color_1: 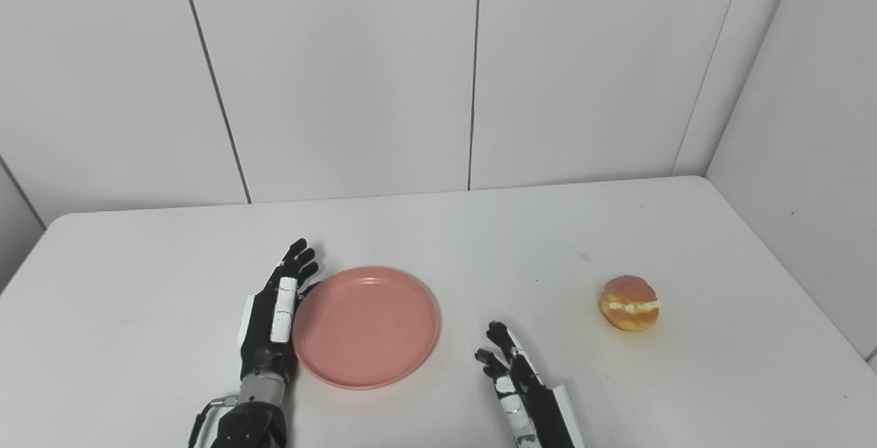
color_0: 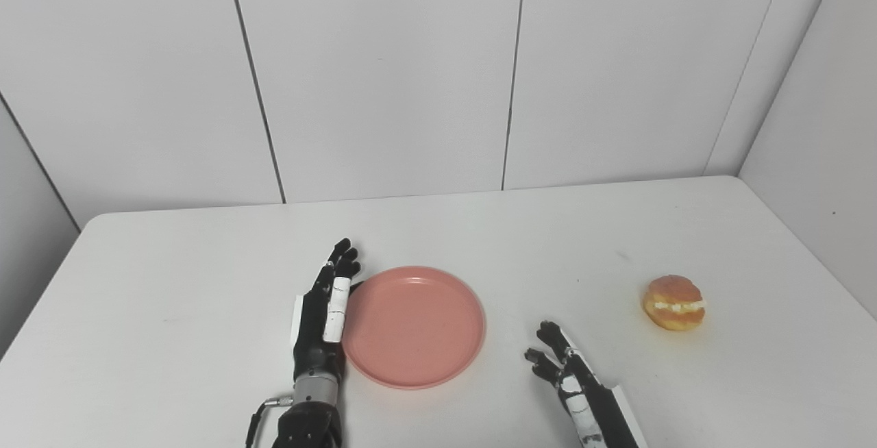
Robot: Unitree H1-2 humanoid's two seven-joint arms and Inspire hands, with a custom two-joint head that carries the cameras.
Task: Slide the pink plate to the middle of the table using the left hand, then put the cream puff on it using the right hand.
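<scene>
The pink plate [color_0: 413, 325] lies flat on the white table [color_0: 205, 277], near the middle and toward the front. My left hand [color_0: 327, 311] stands on edge with its fingers straight, pressed against the plate's left rim; it is open and holds nothing. The cream puff [color_0: 673, 303], golden with a white cream line, sits on the table to the right of the plate. My right hand [color_0: 556, 360] rests low near the front edge, between plate and puff, fingers loosely apart and empty. The same scene shows in the right eye view, with the plate [color_1: 366, 325] and the puff [color_1: 629, 303].
White wall panels [color_0: 384, 71] rise behind the table and along its right side [color_0: 822, 126]. The table's rounded back corners lie at far left and far right.
</scene>
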